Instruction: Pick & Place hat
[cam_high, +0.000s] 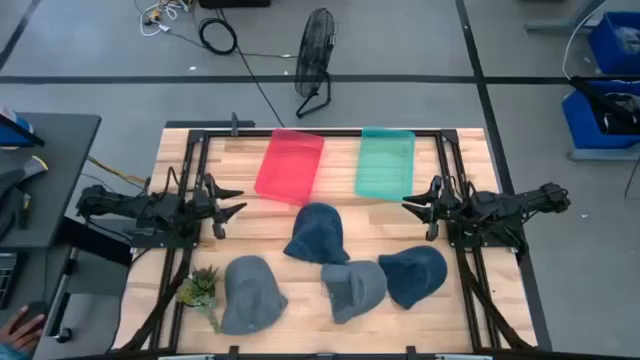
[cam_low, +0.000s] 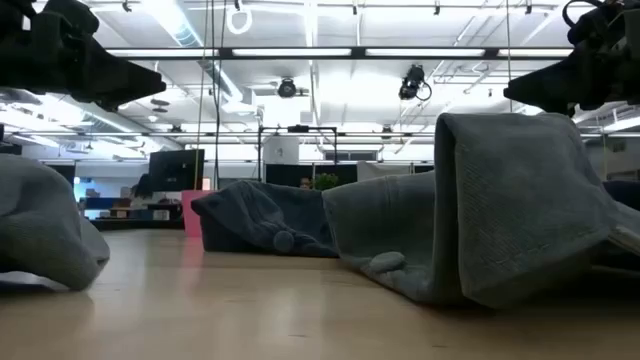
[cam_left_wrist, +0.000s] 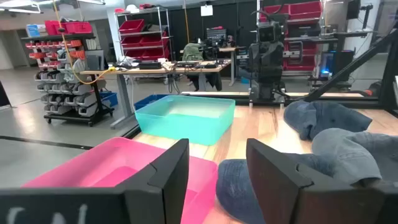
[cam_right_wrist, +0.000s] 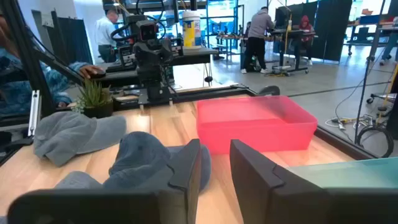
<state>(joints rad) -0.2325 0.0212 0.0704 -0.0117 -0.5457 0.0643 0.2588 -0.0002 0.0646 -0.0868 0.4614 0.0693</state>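
Several soft hats lie crown-up on the wooden table in the high view: a dark blue one (cam_high: 317, 232) in the middle, a grey one (cam_high: 250, 292) near the front left, a grey one (cam_high: 355, 288) and a dark blue one (cam_high: 415, 272) at the front right. A red bin (cam_high: 290, 165) and a teal bin (cam_high: 386, 163) sit at the far edge. My left gripper (cam_high: 232, 203) hovers open at the table's left, left of the middle hat (cam_left_wrist: 242, 186). My right gripper (cam_high: 415, 200) hovers open at the right, facing the same hat (cam_right_wrist: 149, 155).
A small potted plant (cam_high: 200, 290) stands at the near left corner beside the grey hat. The black frame rails (cam_high: 190, 180) run along the table's sides. Bare wood lies between the bins and the hats. A person's hand (cam_high: 20, 328) shows off the table at the lower left.
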